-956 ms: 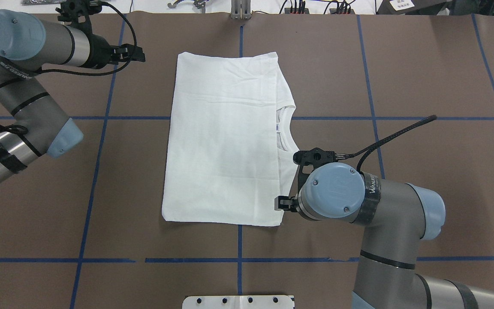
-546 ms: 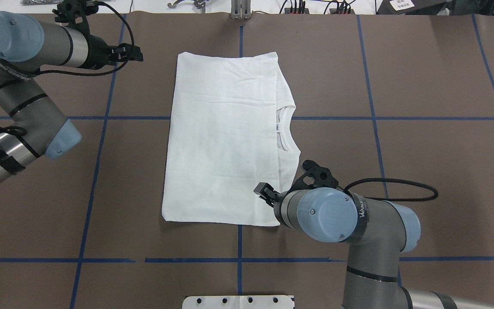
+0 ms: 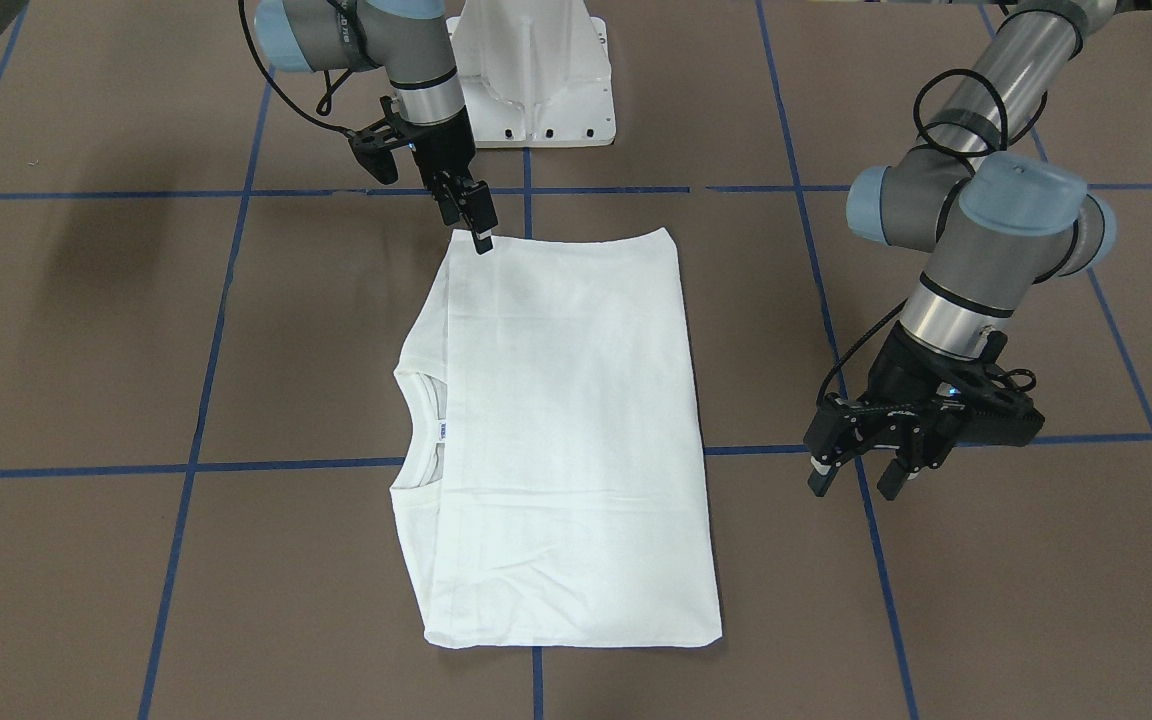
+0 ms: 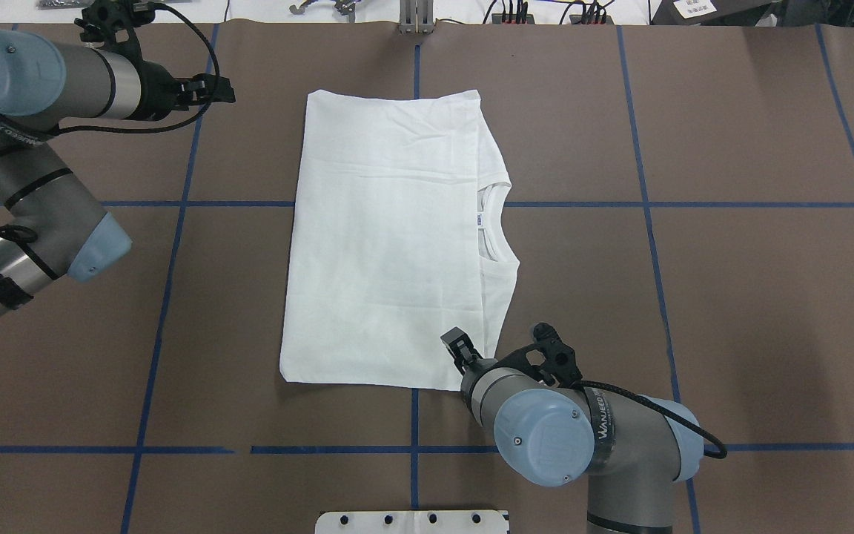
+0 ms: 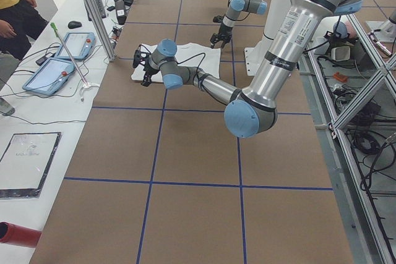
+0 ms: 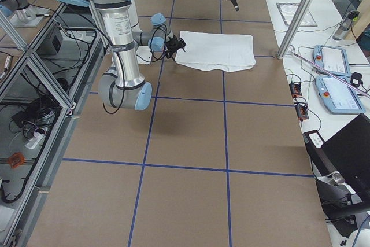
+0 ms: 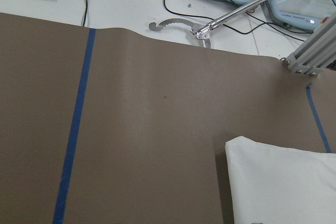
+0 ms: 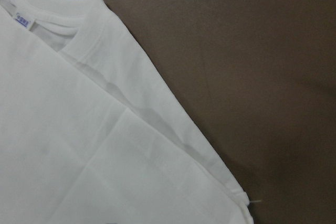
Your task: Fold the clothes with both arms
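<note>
The clothes are one white shirt (image 4: 382, 245) lying flat on the brown table as a folded rectangle, with no black text showing. Its ribbed collar (image 4: 492, 226) and small label point to the right in the overhead view. My right gripper (image 4: 458, 343) hovers over the shirt's near right corner (image 3: 476, 225) and looks open, holding nothing. The right wrist view shows the shirt's (image 8: 79, 145) layered edge and collar. My left gripper (image 3: 854, 482) hangs open and empty above bare table, well left of the shirt's far left corner (image 7: 283, 182).
The white pedestal base (image 3: 536, 70) stands at the robot's side of the table. Blue tape lines (image 4: 167, 297) cross the brown cover. Beyond the far edge are aluminium posts (image 7: 310, 56), two tablets (image 5: 62, 60) and a person (image 5: 12, 10).
My right arm has swung back toward the robot, and its gripper turned from beside the near right corner to over it. My left gripper drew slightly left. The shirt has not moved.
</note>
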`<state>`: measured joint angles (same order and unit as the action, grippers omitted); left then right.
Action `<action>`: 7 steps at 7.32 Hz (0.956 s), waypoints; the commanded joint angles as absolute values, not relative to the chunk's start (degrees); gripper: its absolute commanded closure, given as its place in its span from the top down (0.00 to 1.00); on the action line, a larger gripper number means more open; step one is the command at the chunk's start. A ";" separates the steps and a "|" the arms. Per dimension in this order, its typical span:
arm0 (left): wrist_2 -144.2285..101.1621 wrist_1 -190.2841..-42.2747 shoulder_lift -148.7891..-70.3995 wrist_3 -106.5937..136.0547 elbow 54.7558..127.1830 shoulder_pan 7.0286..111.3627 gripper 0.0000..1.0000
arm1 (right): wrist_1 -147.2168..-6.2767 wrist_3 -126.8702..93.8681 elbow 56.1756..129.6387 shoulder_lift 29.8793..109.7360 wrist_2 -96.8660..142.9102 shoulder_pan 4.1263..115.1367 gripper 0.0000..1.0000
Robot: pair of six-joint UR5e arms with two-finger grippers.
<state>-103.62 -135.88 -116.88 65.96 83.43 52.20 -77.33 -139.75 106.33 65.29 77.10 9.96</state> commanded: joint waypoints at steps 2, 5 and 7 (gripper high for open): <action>-103.36 -135.79 -114.35 66.45 86.39 52.12 0.87 | -77.43 -140.19 104.94 65.30 76.64 10.28 0.81; -103.45 -135.88 -114.35 66.45 86.57 52.12 0.86 | -77.78 -140.18 104.06 65.04 76.64 10.63 0.74; -103.45 -135.79 -113.04 66.45 88.40 52.12 0.86 | -77.78 -140.19 104.06 64.78 76.73 10.55 0.64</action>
<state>-103.44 -135.82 -114.01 66.45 87.13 52.12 -77.77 -140.17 104.09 64.88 76.70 10.56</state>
